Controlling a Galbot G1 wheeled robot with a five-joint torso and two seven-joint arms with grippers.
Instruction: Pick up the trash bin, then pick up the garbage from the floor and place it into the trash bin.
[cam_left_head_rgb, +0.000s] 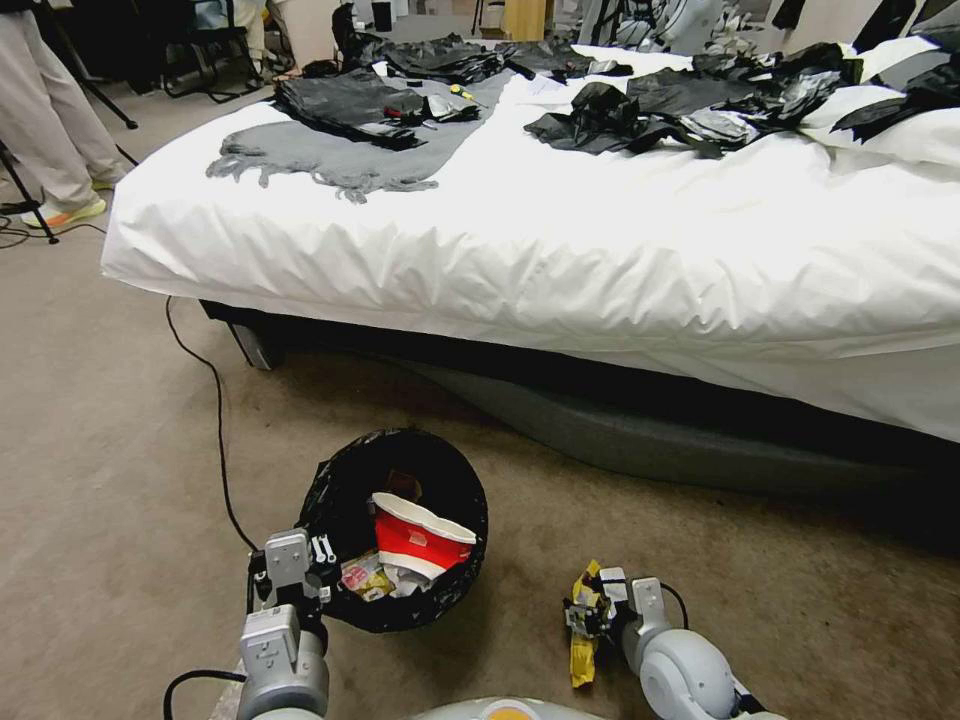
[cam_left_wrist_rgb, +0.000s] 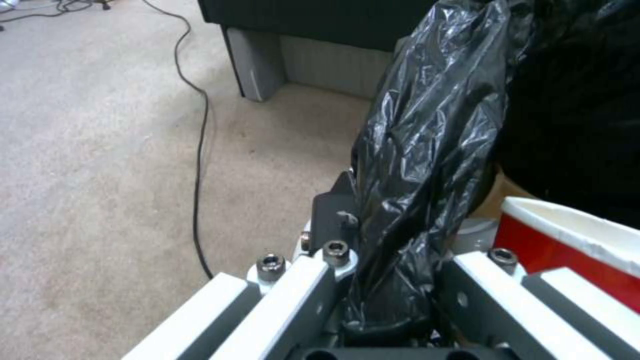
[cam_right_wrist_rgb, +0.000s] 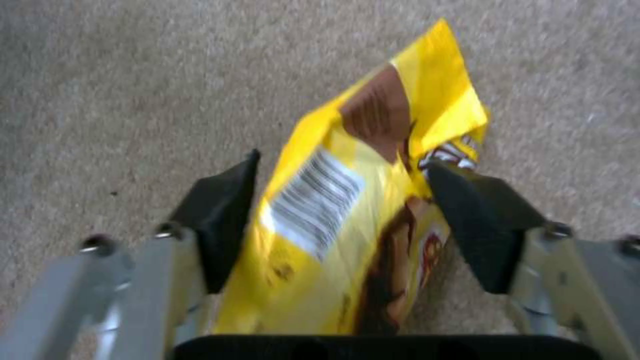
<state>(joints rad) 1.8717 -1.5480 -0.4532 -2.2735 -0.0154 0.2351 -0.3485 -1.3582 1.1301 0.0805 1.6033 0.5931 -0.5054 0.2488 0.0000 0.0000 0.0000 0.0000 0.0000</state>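
My left gripper (cam_left_head_rgb: 305, 562) has its jaws squeezed on the rim of the trash bin (cam_left_head_rgb: 345, 490), pinching the black bag (cam_left_wrist_rgb: 427, 150) that lines it. My right gripper (cam_right_wrist_rgb: 340, 220) has its jaws partly closed, one on each side of a yellow snack wrapper (cam_right_wrist_rgb: 347, 215), and they are closing on it.

The bin sits at my left front, with its mouth up. Inside it I see a red and white paper cup (cam_left_head_rgb: 420, 535) lying on its side, and some small wrappers (cam_left_head_rgb: 365, 578) next to it.

The yellow wrapper (cam_left_head_rgb: 583, 630) is at my right front, right of the bin and apart from it. Its long side runs out past my fingertips (cam_right_wrist_rgb: 230, 200), away from my wrist.

The floor is tan carpet (cam_left_head_rgb: 110, 450). A black cable (cam_left_head_rgb: 215, 420) lies on it, left of the bin. Past the bin is a bed with a white cover (cam_left_head_rgb: 560, 250). Black plastic bags (cam_left_head_rgb: 650, 105) and a grey cloth (cam_left_head_rgb: 330, 155) lie on the bed.
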